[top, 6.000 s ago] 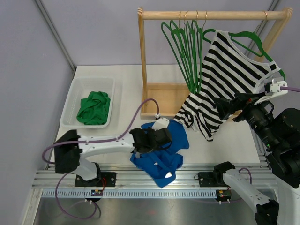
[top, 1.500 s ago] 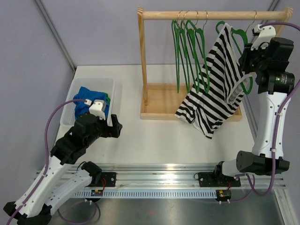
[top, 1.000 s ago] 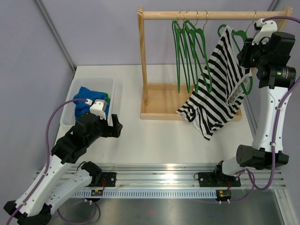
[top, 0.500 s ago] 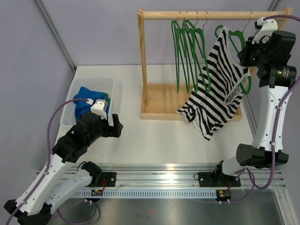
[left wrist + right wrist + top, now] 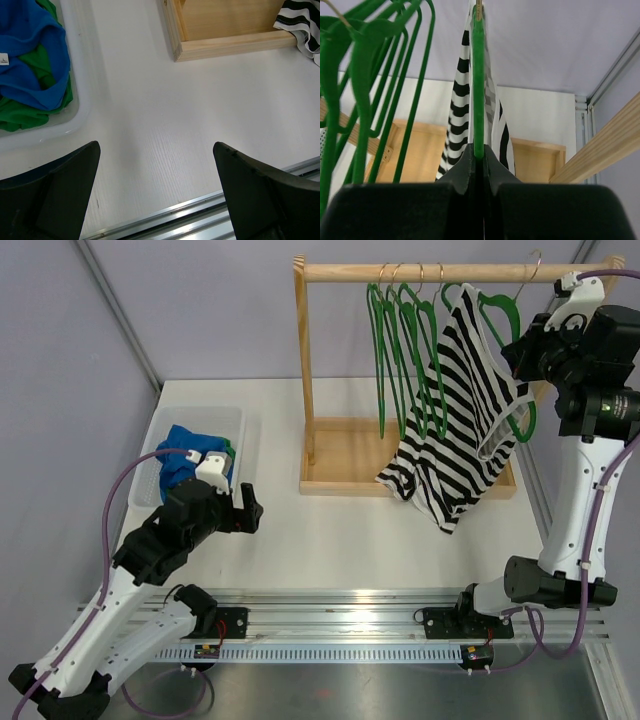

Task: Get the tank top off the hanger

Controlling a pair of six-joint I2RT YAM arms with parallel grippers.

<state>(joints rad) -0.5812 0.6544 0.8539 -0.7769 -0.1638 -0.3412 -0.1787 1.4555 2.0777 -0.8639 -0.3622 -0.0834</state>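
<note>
The black-and-white striped tank top (image 5: 455, 410) hangs on a green hanger (image 5: 497, 306) at the right end of the wooden rail (image 5: 340, 272). High by the rail, my right gripper (image 5: 514, 344) is shut on the hanger's right side. In the right wrist view the hanger's green bar (image 5: 478, 90) runs straight up out of my pinched right gripper (image 5: 479, 156), with the tank top (image 5: 459, 100) draped just behind it. My left gripper (image 5: 247, 510) hovers open and empty over the table beside the bin. The left wrist view shows the tank top's hem (image 5: 300, 20) at the far right.
Several empty green hangers (image 5: 400, 340) hang left of the tank top, close to it (image 5: 365, 75). The rack's wooden base tray (image 5: 350, 455) lies under them (image 5: 225, 45). A clear bin (image 5: 148, 455) at the left holds blue and green garments (image 5: 30, 65).
My right gripper closed onto the hanger. The hanger and tank top swung left toward the empty hangers. The left arm put the blue garment into the bin.
</note>
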